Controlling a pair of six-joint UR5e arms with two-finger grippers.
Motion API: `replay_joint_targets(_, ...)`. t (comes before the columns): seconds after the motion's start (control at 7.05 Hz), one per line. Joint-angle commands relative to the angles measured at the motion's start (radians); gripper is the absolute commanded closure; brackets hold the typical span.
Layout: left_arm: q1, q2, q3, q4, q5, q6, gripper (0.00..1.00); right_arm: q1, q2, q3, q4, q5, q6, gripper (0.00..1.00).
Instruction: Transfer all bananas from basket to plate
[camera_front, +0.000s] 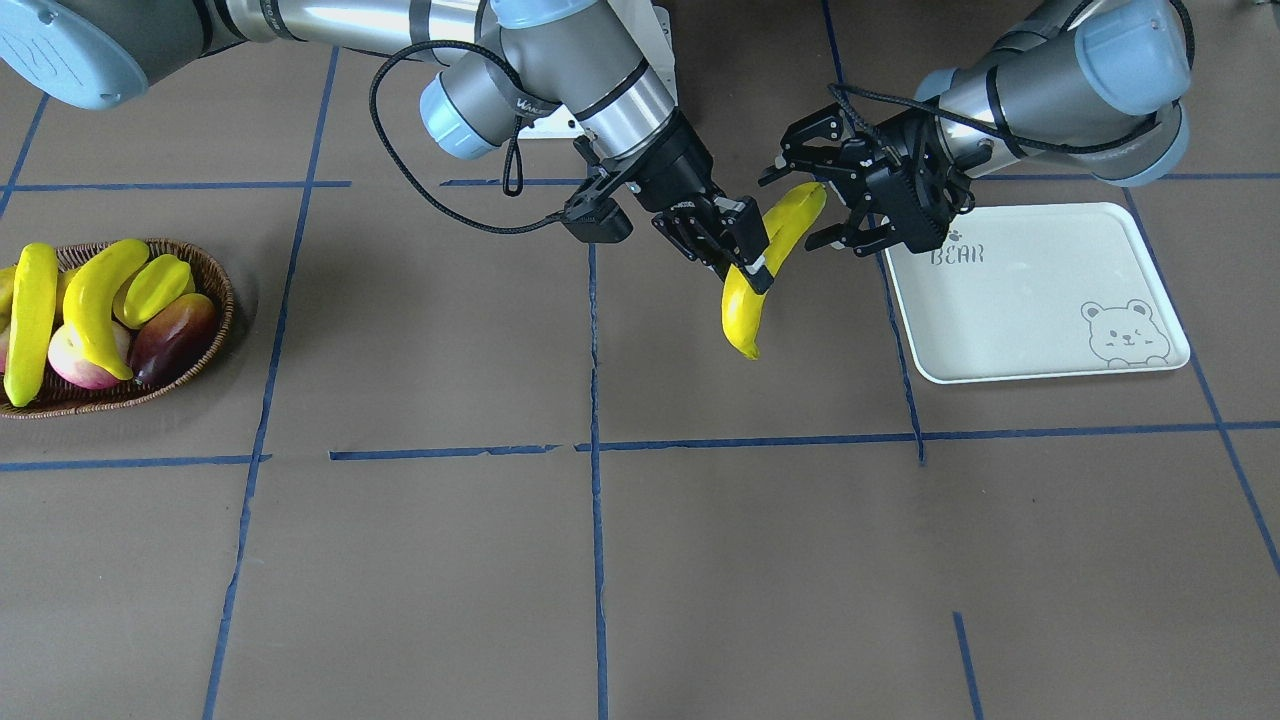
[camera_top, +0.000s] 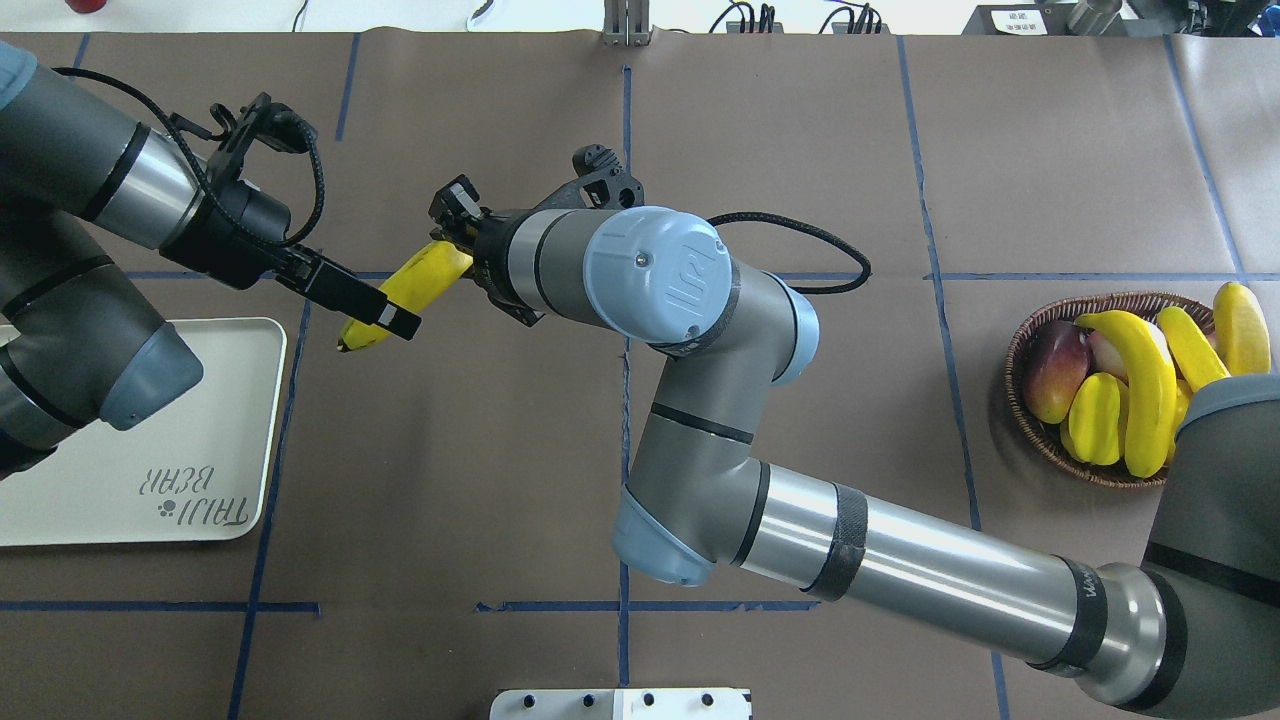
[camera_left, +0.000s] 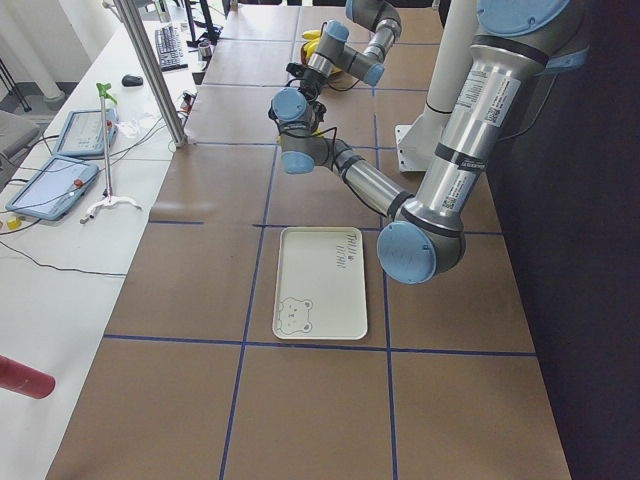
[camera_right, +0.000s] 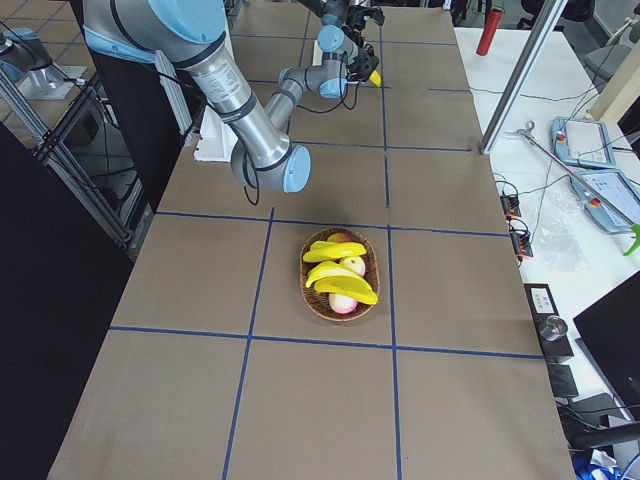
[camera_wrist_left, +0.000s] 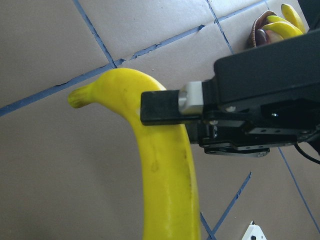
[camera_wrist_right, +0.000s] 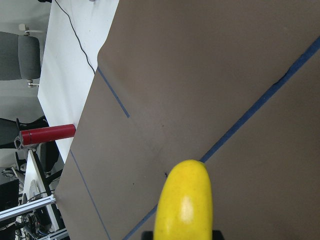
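Note:
One banana (camera_front: 745, 320) hangs in the air mid-table, left of the plate (camera_front: 1040, 300) in the front-facing view. My right gripper (camera_front: 750, 265) is shut on its middle. My left gripper (camera_front: 815, 200) is open, its fingers spread on either side of the banana's upper end. From overhead, one left finger (camera_top: 350, 290) lies over the banana (camera_top: 425, 278). The left wrist view shows the banana (camera_wrist_left: 165, 175) clamped by a right finger (camera_wrist_left: 160, 107). The basket (camera_top: 1015, 350) still holds other bananas (camera_top: 1140, 390). Nothing lies on the plate (camera_top: 200, 420).
The basket also holds a yellow-green starfruit (camera_top: 1095, 415), a dark red mango (camera_top: 1050, 375) and a pink fruit (camera_front: 75, 365). Blue tape lines grid the brown table. A red cylinder (camera_wrist_right: 47, 132) and tablets (camera_left: 55, 185) sit on the side bench.

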Motion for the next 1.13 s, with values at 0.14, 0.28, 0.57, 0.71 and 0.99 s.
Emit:
replay_joint_targets(0.14,0.001,0.000,0.001,-0.001,0.000,-0.011,0.81,-0.004,0.000,0.001,0.002,0.001,0.000,0.96)
replay_joint_targets(0.28,0.001,0.000,-0.001,-0.001,0.000,-0.042,0.95,-0.005,-0.003,0.000,0.005,0.000,-0.002,0.24)
replay_joint_targets(0.57,0.001,0.001,-0.001,-0.001,0.000,-0.043,0.98,-0.014,-0.003,0.003,0.008,-0.003,-0.084,0.00)
replay_joint_targets(0.71,0.001,0.001,-0.001,-0.001,0.000,-0.045,0.98,-0.013,-0.005,0.006,0.007,-0.002,-0.086,0.00)
replay_joint_targets(0.99,-0.005,0.015,-0.013,-0.001,0.001,-0.062,0.99,-0.010,-0.006,0.018,0.004,0.010,-0.144,0.00)
